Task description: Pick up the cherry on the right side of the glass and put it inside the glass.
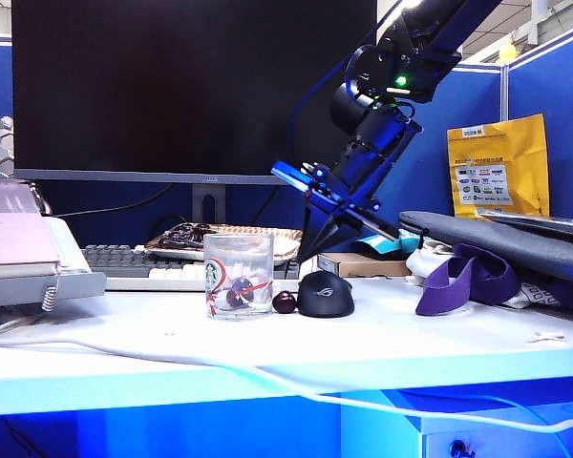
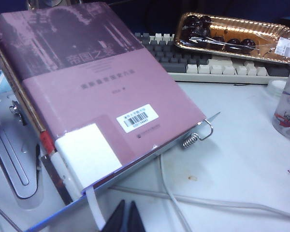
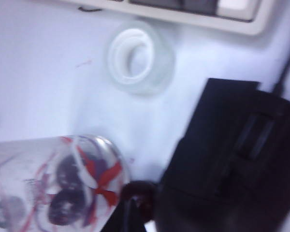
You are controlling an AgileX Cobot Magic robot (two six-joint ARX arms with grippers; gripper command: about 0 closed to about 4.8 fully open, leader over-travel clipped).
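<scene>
On the white counter [image 1: 382,334], near its middle, stands the short clear straight-sided glass [image 1: 239,275] with a small round green logo and red curved markings; two dark round shapes show inside it near the bottom. Just to its right, touching or nearly touching its base, lies the small glossy dark maroon cherry [image 1: 285,302], and right of that, close against it, sits a black computer mouse [image 1: 326,294].

Above and slightly behind the mouse hangs the right gripper [image 1: 317,246], tilted down and to the left on its black arm with blue fittings. Its fingers are closed together with nothing between them; in the right wrist view the pointed tip [image 3: 128,216] is just beside the cherry [image 3: 137,195], between the glass [image 3: 63,186] and the mouse [image 3: 227,164].

A small clear round cap-like piece [image 3: 140,57] lies farther back, before a pale keyboard [image 1: 134,265]. A gold tray of dark fruit [image 2: 237,33] rests on the keyboard, under a large dark monitor [image 1: 191,86].

At the far left, the left gripper [image 2: 126,218] shows only as two dark fingers pressed together, empty, near a mauve book [image 2: 96,92] propped on a metal stand.
</scene>
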